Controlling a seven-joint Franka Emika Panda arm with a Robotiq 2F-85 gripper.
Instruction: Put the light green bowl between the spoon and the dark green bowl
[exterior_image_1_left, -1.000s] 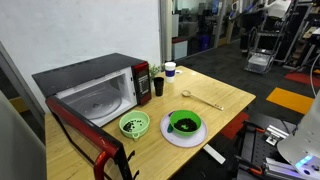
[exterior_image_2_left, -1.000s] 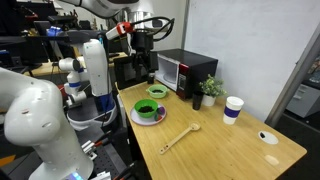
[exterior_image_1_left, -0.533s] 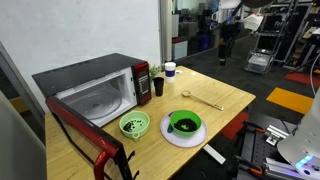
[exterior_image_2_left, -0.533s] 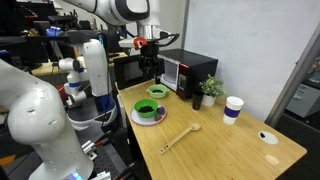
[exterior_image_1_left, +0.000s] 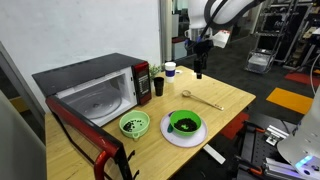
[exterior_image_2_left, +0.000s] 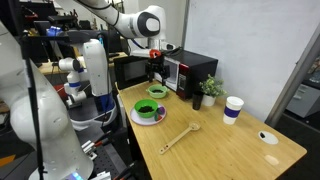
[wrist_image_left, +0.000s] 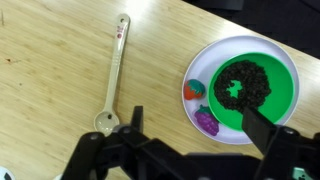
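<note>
The light green bowl sits on the wooden table in front of the microwave. The dark green bowl stands on a white plate. The pale spoon lies on the table beyond the plate. My gripper hangs open and empty, well above the table, over the spoon and plate. The light green bowl is mostly out of the wrist view.
A microwave with its door open stands at one end of the table. A white cup and a small potted plant stand near it. A toy strawberry and grapes lie on the plate. A white stick lies at the table edge.
The arm has swung in from beyond the table and come lower, so the gripper now hangs over the spoon and plate. The bowls and spoon have not moved.
</note>
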